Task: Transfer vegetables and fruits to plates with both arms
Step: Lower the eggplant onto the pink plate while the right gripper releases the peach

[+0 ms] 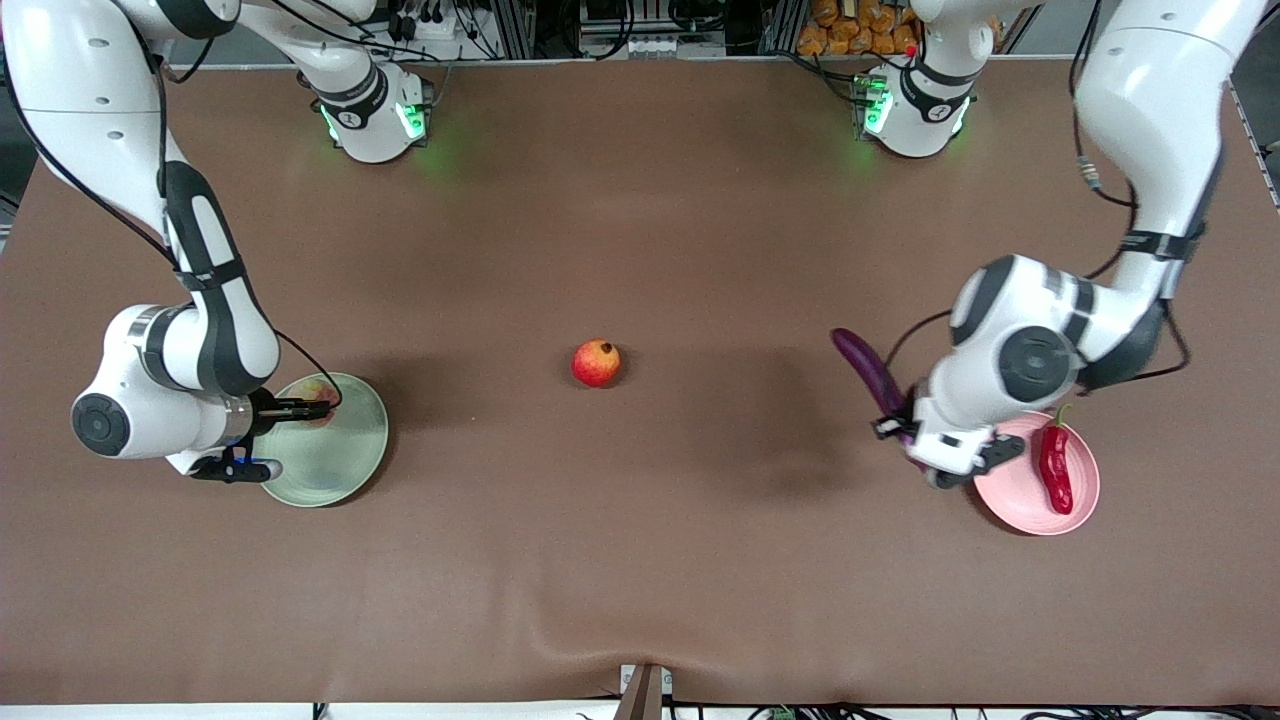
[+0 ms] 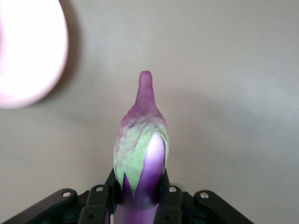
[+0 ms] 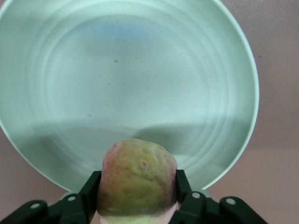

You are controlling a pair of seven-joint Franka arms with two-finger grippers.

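Observation:
My right gripper (image 1: pixel 312 405) is shut on the yellow-pink peach (image 3: pixel 137 179) and holds it over the rim of the pale green plate (image 1: pixel 345 455), which also shows in the right wrist view (image 3: pixel 140 84). My left gripper (image 1: pixel 905 432) is shut on the purple eggplant (image 1: pixel 866 370), held above the table beside the pale pink plate (image 1: pixel 1020 495); the eggplant's green cap and stem show in the left wrist view (image 2: pixel 142 140). The red chili pepper (image 1: pixel 1054 466) lies on the pink plate. The round red fruit (image 1: pixel 596 362) sits on the table midway between the plates.
The brown table cloth (image 1: pixel 640 560) spreads wide around the red fruit. The arm bases (image 1: pixel 375 110) stand along the table's edge farthest from the front camera. A part of the pink plate (image 2: pixel 28 51) shows in the left wrist view.

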